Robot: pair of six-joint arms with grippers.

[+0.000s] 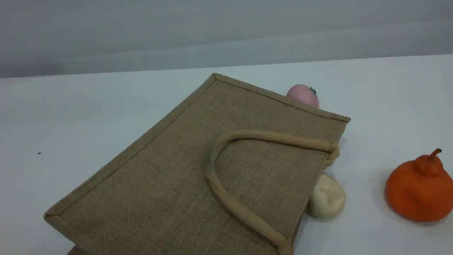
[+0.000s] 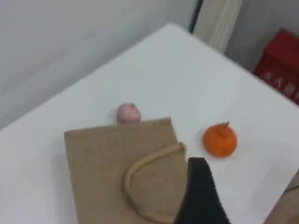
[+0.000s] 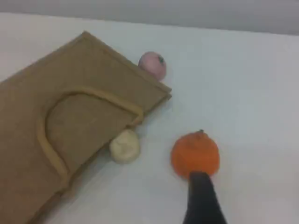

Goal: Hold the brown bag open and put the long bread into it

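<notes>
The large tan woven jute bag (image 1: pixel 184 170) is lying flat on the white table (image 1: pixel 70 106), mouth facing three o'clock, unopened, while both tools are hovering open and empty; the long bread is out of sight.

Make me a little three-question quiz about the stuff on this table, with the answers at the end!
1. True or false: the brown bag stands upright with its mouth held open.
2. What lies at the bag's mouth edge, under the handle? A) pink ball B) cream-white bun C) orange pear-shaped fruit
3. Fill in: the pink ball peeks out from behind the bag's far ____.

Key:
1. False; it lies flat on the white table.
2. B, the cream-white bun; the orange pear-shaped fruit sits apart, to the right.
3. Edge.
</notes>
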